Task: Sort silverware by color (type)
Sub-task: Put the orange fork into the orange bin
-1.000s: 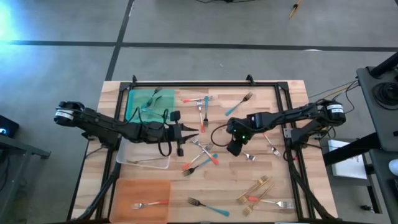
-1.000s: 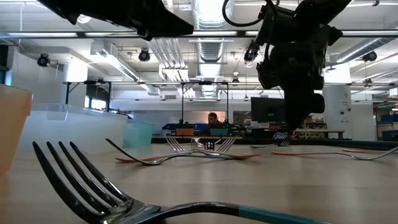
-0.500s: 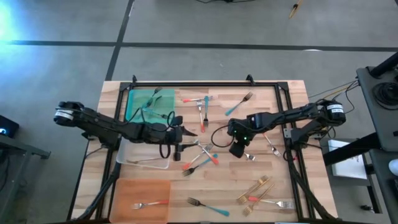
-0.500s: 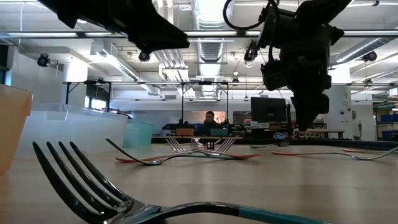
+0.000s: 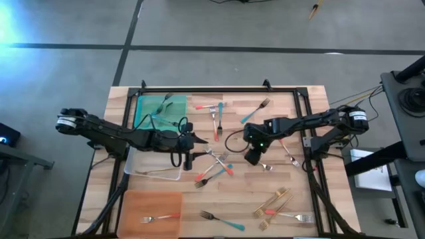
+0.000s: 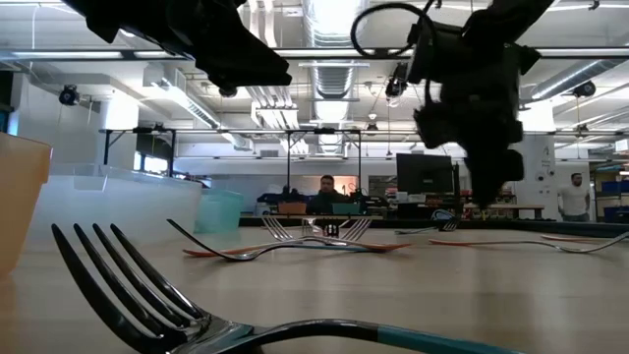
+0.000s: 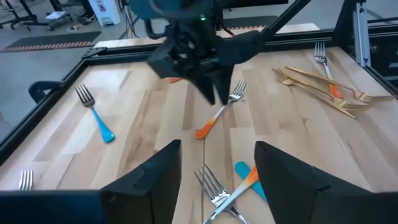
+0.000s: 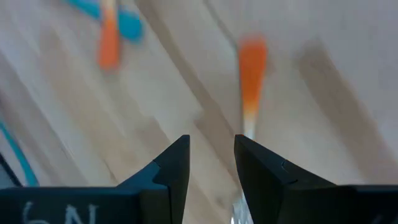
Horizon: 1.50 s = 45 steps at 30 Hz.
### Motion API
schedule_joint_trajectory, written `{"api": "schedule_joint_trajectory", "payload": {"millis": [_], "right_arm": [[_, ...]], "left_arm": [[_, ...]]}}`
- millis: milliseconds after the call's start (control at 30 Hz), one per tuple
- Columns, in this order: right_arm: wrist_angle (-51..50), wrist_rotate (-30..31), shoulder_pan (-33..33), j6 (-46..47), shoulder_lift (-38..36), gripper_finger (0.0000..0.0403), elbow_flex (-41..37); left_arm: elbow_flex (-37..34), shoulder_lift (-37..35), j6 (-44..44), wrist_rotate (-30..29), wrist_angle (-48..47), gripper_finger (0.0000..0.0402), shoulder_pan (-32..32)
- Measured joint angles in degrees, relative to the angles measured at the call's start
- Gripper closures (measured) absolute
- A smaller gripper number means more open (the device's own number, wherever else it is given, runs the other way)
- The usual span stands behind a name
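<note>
High view: your left gripper (image 5: 193, 141) has come down a little and spread open, empty. Your right gripper (image 5: 252, 159) hangs open over an orange-handled fork (image 8: 251, 81) mid-table. Grab it next.

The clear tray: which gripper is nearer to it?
Left. The left gripper hovers just beside the clear tray; the right gripper is farther off, near the middle of the table.

The left arm reached in from the left edge toward the middle, its left gripper (image 5: 193, 149) held above the surface with fingers (image 7: 144, 180) spread and nothing between them. The right arm stretched in from the right, its right gripper (image 5: 252, 158) tipped downward near centre, fingers (image 8: 171, 167) parted, also unladen
</note>
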Motion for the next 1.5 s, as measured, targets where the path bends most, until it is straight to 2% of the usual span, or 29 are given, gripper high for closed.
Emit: {"api": "schedule_joint_trajectory", "payload": {"millis": [133,300,533,667,833,1000,1233,1500], "right_arm": [[-5.9,-0.1,0.1,-0.5,0.0,0.0284,-0.1],[-6.0,2.5,0.7,-1.5,0.8,0.0284,-0.1],[-6.8,5.0,4.4,-4.0,8.0,0.0275,0.2],[-7.5,5.2,5.5,-4.1,10.8,0.0265,1.6],[-9.3,8.5,5.7,-4.2,12.9,0.0264,4.0],[-11.4,11.8,5.8,-1.3,15.5,0.0294,6.5],[-13.4,13.7,6.5,-0.5,19.1,0.0383,8.2],[-15.3,14.3,6.1,-1.0,15.2,0.0392,10.2]], "left_arm": [[0.0,0.0,-0.1,0.0,0.0,0.0219,0.0],[0.0,0.0,-0.1,-0.1,0.0,0.0219,0.0],[-0.1,0.0,-0.1,-0.1,-0.7,0.0219,0.0],[-0.1,0.0,-0.1,-0.1,-0.6,0.0219,0.0],[-0.1,0.0,-0.1,-0.1,-0.7,0.0219,0.0],[-0.1,0.2,-0.1,-0.1,-1.0,0.0219,0.0],[-0.1,1.9,0.4,-0.1,-1.0,0.0219,0.0],[0.2,2.1,-0.1,-0.1,-0.9,0.0219,0.0]]}}
